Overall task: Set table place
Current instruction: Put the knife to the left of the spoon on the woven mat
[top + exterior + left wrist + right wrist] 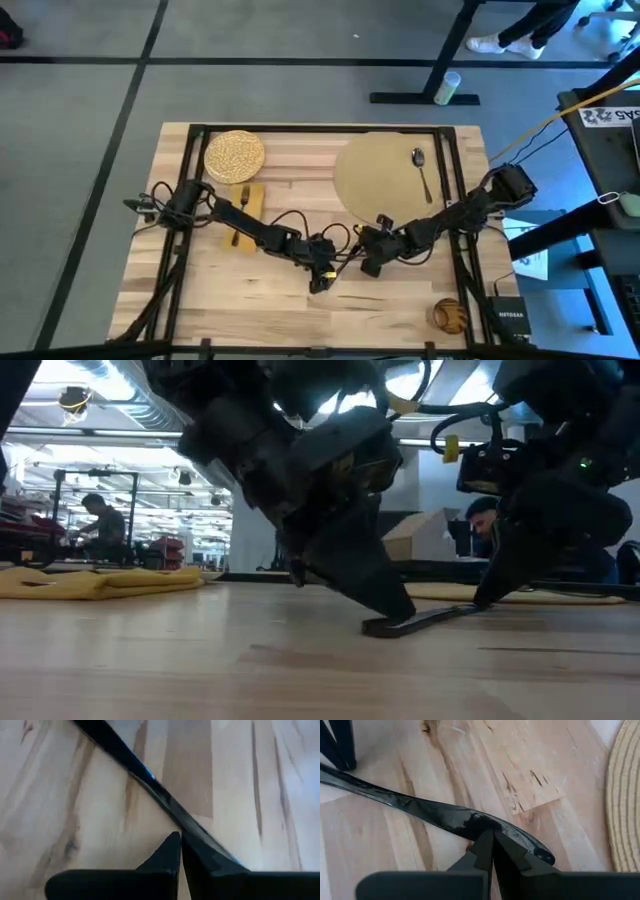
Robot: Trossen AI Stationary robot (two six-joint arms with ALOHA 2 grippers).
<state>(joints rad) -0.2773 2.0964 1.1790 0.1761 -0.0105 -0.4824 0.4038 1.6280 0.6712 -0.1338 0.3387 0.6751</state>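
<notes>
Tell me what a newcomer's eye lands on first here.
Both claws meet low at the table's front middle, the left claw and right claw each pinched shut at opposite ends of one dark utensil lying on the wood. Behind them, a spoon rests on the round tan mat.

The table fills the frame's middle. Upper right on it lies the place, a spoon on its right part. Upper left sits a plate, a napkin just below it, a fork on that. A cup rests lower right.
</notes>
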